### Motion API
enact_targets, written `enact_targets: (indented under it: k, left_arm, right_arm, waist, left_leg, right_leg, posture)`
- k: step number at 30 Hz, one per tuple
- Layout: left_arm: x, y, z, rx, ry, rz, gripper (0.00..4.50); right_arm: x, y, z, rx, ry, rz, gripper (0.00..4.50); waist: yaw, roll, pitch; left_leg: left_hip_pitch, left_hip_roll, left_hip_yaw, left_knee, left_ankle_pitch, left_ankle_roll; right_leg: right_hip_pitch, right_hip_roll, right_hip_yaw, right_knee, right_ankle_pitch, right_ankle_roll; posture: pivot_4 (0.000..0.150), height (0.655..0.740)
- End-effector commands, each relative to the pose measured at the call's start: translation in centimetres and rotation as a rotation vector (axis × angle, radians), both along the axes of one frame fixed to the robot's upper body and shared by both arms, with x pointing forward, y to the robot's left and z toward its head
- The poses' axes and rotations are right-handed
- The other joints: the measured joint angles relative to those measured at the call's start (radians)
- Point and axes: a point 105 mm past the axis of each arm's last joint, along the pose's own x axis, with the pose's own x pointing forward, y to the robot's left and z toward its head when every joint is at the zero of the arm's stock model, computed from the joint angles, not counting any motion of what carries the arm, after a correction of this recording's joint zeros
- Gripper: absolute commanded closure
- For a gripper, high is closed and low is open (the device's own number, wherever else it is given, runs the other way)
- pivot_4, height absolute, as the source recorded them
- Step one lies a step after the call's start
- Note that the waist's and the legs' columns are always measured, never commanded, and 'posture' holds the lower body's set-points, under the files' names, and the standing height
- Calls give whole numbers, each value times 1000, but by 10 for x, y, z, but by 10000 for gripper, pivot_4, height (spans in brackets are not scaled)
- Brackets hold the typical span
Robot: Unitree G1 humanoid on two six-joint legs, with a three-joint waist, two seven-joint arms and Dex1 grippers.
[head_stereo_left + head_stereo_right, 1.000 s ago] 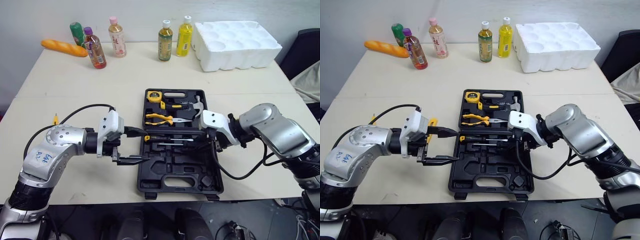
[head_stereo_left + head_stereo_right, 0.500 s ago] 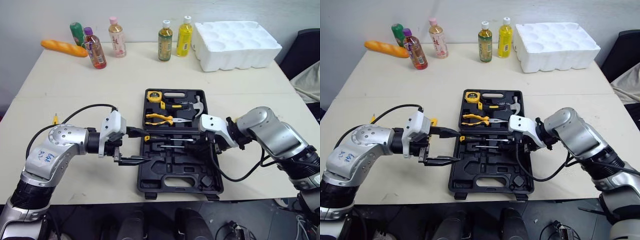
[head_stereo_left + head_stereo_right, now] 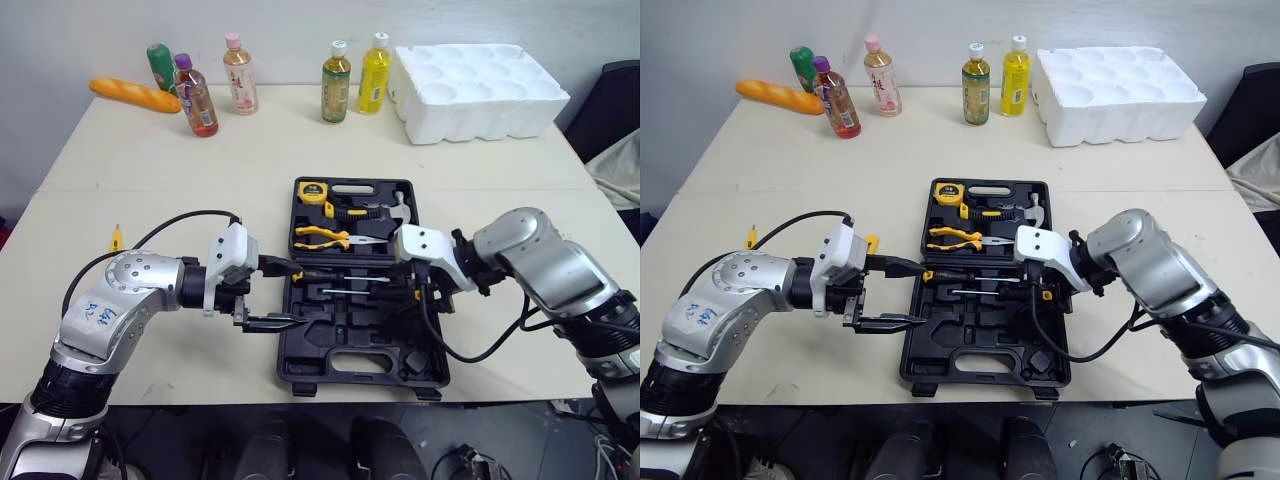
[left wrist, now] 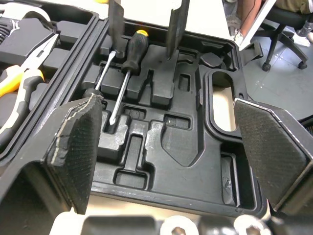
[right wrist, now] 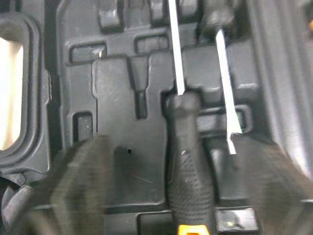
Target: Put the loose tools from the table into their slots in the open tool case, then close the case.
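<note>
Both grippers have edged inward, the left gripper (image 3: pixel 298 296) gaping beside the case (image 3: pixel 300 375), the right gripper (image 3: pixel 412 288) with fingers apart astride 1 screwdriver (image 5: pixel 183 181) lying in the case: light, stiff, best taken by its ribbed handle.

Tool case (image 3: pixel 360 345) on table (image 3: pixel 200 160), bottles (image 3: pixel 336 68) and tray (image 3: pixel 480 78) behind

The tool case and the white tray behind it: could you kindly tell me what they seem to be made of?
The tool case: probably moulded hard plastic, matt black, judging by its formed slots and dull sheen. The white tray: likely expanded polystyrene foam, matt, with thick walls and rounded hollows.
</note>
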Motion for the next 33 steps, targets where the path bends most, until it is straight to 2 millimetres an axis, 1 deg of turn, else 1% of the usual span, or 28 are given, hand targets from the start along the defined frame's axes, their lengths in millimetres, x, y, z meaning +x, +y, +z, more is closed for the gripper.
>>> enact_targets:
  k: [1,4,6,8,9,10,11,13,14,17,21,25,29,33]
  left_arm:
    - [0,-1,8,-24,-42,1,0]
    - [-1,-2,7,-28,-39,-5,0]
    - [-1,-2,7,-27,-37,-9,0]
    - [-1,-3,7,-27,-36,-12,0]
    - [0,-3,7,-27,-35,-12,0]
    - [0,-3,8,-26,-36,-14,0]
    - [0,-3,8,-25,-37,-17,0]
    - [0,-3,9,-23,-40,-21,0]
    - [0,-4,9,-22,-41,-23,0]
    - [0,-4,9,-21,-42,-28,0]
    - [0,-5,9,-16,-44,-35,0]
    - [0,-4,9,-15,-43,-36,0]
    - [0,-4,9,-11,-41,-37,0]
    - [2,-6,10,-7,-46,-41,0]
  right_arm:
    - [0,11,18,181,-74,-7,2944]
    - [7,16,17,315,-135,-30,2944]
    - [11,18,14,399,-175,-46,7963]
    - [12,18,10,446,-251,-10,15311]
    - [12,18,7,457,-270,6,21756]
    - [12,17,1,468,-247,-4,26103]
    - [9,16,-5,482,-210,-7,32795]
    - [6,15,-10,521,-143,-18,41271]
    - [5,15,-11,534,-126,-22,44555]
    - [3,14,-16,530,-85,-33,44555]
    - [0,10,-30,473,-30,-48,44555]
    - [5,1,-44,393,-24,-76,44555]
    - [11,-3,-54,331,-26,-114,44555]
    - [3,-7,-70,258,53,-106,44555]
  waist:
    - [0,0,0]
    - [0,0,0]
    - [0,0,0]
    - [0,0,0]
    - [1,0,0]
    - [1,0,0]
    - [1,0,0]
    - [1,0,0]
    - [0,0,0]
    - [0,0,0]
    - [0,0,0]
    - [0,0,0]
    - [0,0,0]
    - [0,-1,0]
  left_leg:
    - [0,0,0,0,0,0]
    - [0,0,0,0,0,0]
    - [0,0,0,0,0,0]
    - [0,0,0,0,0,0]
    - [0,0,0,1,0,0]
    - [0,-1,1,1,0,0]
    - [0,-1,1,1,0,0]
    - [0,0,0,1,0,0]
    - [0,0,0,1,0,0]
    - [0,0,0,1,0,0]
    - [1,0,0,1,0,0]
    - [1,0,0,1,0,0]
    - [1,0,0,1,0,0]
    - [2,0,0,1,0,0]
  right_leg:
    - [0,0,0,0,0,0]
    - [1,0,0,0,0,0]
    - [1,0,0,0,0,0]
    - [1,0,0,1,0,0]
    - [1,1,0,1,0,0]
    - [1,1,0,1,0,0]
    - [1,1,0,1,0,0]
    - [1,1,0,1,0,0]
    - [1,1,0,1,0,0]
    - [1,1,0,1,0,0]
    - [1,1,0,1,0,0]
    - [1,1,0,1,0,0]
    - [1,1,0,1,0,0]
    - [2,1,0,1,0,0]
  posture:
    - [1500,7384]
    - [1500,7384]
    - [1500,7384]
    - [1500,7384]
    - [1500,7384]
    - [1500,7384]
    - [1500,7384]
    - [1500,7384]
    - [1500,7384]
    - [1500,7384]
    - [1500,7384]
    - [1500,7384]
    - [1500,7384]
    - [1500,7384]
